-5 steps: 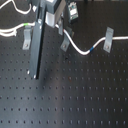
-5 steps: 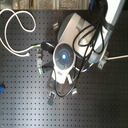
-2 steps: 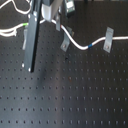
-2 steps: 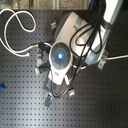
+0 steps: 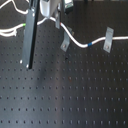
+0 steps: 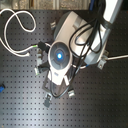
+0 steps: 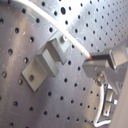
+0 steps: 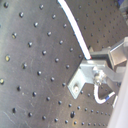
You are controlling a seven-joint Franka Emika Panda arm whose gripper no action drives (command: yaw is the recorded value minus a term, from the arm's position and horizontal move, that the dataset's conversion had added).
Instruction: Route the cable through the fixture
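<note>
The white cable (image 5: 75, 42) with a blue band (image 5: 89, 45) runs across the black perforated board from the upper middle toward the first exterior view's right. It passes a grey fixture clip (image 5: 65, 44) and a second clip (image 5: 107, 40). In the first wrist view the cable (image 7: 55, 25) passes over a grey fixture block (image 7: 47, 61) and ends in my gripper (image 7: 92, 60). The second wrist view shows the same: the cable (image 8: 75, 25) runs into my gripper (image 8: 92, 59), which is shut on it. In the second exterior view the arm (image 6: 62, 57) hides the gripper.
The same white cable, with a yellow-green mark (image 5: 22, 28), lies at the first exterior view's left and loops at the second exterior view's upper left (image 6: 17, 30). A long black bar (image 5: 30, 37) hangs from the arm. More grey clips (image 6: 47, 98) stand on the board.
The arm and its black bar have shifted a little toward the first exterior view's left, with the cable still held.
</note>
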